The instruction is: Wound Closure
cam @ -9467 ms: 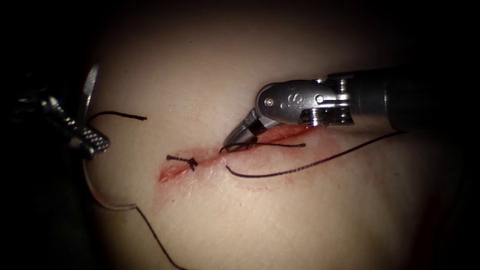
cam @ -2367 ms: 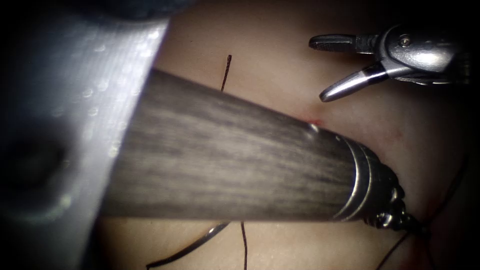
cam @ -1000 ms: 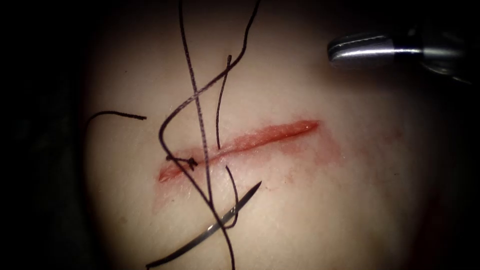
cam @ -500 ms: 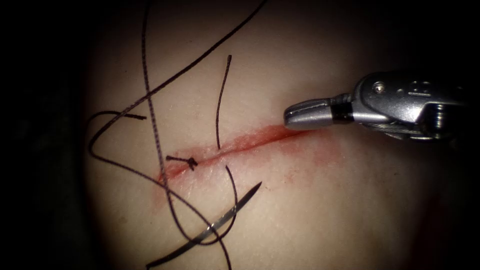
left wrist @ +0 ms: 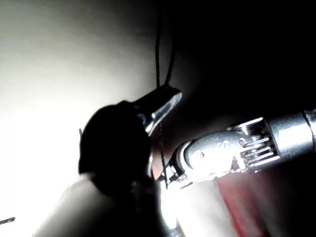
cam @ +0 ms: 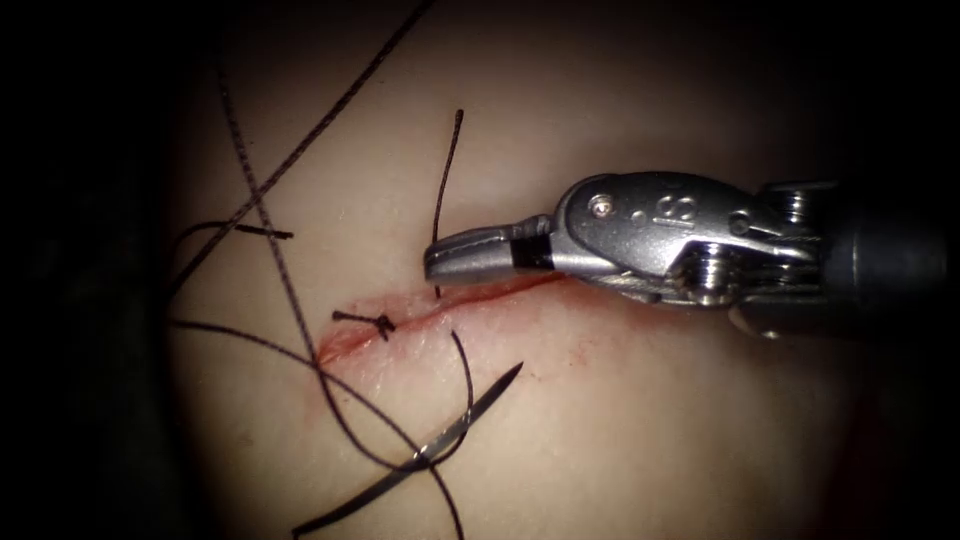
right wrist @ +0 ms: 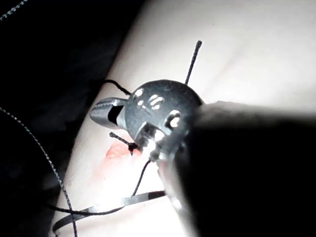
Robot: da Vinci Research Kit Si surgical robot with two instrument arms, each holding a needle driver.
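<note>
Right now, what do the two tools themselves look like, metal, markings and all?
The right tool has smooth, rounded silver jaws, a black band at their base, and a polished wrist housing with a round rivet, stamped characters, a ribbed pulley and thin cables, on a dark grey shaft. In the left wrist view the left tool is a dark rounded housing with a bright, tapered silver tip.

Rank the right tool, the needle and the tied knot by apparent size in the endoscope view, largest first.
1. Right tool's end effector with its wrist, nearer the camera, so it looks larger.
2. Needle, lying free on the tissue.
3. Knot on the cut.
</note>
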